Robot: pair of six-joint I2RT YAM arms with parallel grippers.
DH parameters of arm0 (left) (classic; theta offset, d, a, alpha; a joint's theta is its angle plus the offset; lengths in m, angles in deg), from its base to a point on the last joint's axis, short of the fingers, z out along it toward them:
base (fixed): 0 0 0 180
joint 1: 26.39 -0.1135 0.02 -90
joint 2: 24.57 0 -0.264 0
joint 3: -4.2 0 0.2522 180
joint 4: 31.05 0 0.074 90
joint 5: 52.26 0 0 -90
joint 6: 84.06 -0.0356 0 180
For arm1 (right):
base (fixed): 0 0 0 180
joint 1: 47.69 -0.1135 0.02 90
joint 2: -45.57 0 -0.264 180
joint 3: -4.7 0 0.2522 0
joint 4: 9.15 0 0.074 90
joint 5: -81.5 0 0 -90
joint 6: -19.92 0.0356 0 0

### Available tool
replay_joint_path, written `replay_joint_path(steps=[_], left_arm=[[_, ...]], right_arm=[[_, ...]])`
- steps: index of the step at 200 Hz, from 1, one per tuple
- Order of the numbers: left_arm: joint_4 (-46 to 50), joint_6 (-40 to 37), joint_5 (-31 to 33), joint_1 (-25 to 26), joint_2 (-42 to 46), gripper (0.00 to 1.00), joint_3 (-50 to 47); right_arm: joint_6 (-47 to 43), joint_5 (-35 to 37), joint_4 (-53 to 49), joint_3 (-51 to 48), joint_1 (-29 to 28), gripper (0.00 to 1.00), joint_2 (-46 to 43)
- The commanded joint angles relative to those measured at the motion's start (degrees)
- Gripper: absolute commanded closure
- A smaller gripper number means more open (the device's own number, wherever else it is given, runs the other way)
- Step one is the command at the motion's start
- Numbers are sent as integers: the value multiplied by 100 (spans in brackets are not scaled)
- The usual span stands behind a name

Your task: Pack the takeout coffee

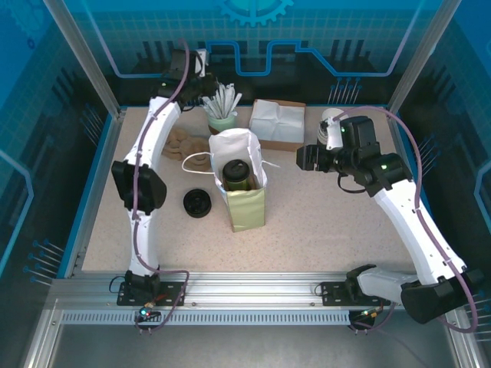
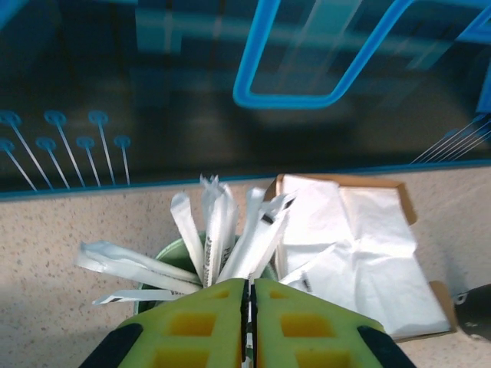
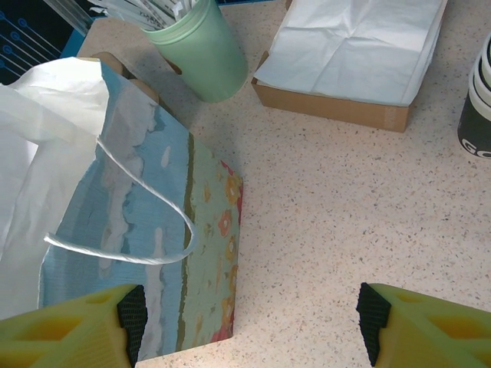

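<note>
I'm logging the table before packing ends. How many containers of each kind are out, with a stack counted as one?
Paper bag: 1
Lidded coffee cup, inside the bag: 1
Green cup of wrapped sticks: 1
Cardboard tray of napkins: 1
Stack of lidless cups: 1
Total: 5

My two yellow fingers [image 3: 61, 333] stand wide apart, with bare speckled worktop [image 3: 322, 222] between them. Right by the left-hand finger stands a paper bag [image 3: 138, 215], white inside, its side painted with sky, clouds and flowers. Ahead, beyond the bag, a pale green cup [image 3: 203, 54] holds wrapped straws [image 3: 146, 11]. Well ahead of the right-hand finger lies a cardboard tray [image 3: 330, 107] of white paper sheets [image 3: 360, 42], with a stack of dark cups [image 3: 477, 115] to its right.
</note>
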State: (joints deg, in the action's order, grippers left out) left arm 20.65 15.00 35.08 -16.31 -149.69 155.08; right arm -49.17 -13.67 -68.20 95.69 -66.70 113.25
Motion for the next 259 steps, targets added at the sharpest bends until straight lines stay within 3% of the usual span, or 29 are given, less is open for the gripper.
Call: replay_joint_path(steps=[1, 61, 99, 143, 156, 259], left_arm=[[166, -37, -37, 46, 661, 82, 206], [305, -140, -89, 46, 1679, 87, -81], [209, -277, 0, 46, 1922, 78, -540], [130, -223, -43, 46, 1378, 73, -669], [62, -191, -84, 37, 1115, 67, -614], [32, -6, 133, 37, -537, 63, 321]], right_arm=[[-82, -89, 74, -93, 98, 25, -174], [-10, -149, 87, -229, 111, 25, -451], [80, -217, 276, -483, 108, 25, -609], [66, -231, 206, -406, 108, 25, -537], [80, -219, 196, -402, 109, 25, -542], [59, -103, 125, -375, 112, 25, -548]])
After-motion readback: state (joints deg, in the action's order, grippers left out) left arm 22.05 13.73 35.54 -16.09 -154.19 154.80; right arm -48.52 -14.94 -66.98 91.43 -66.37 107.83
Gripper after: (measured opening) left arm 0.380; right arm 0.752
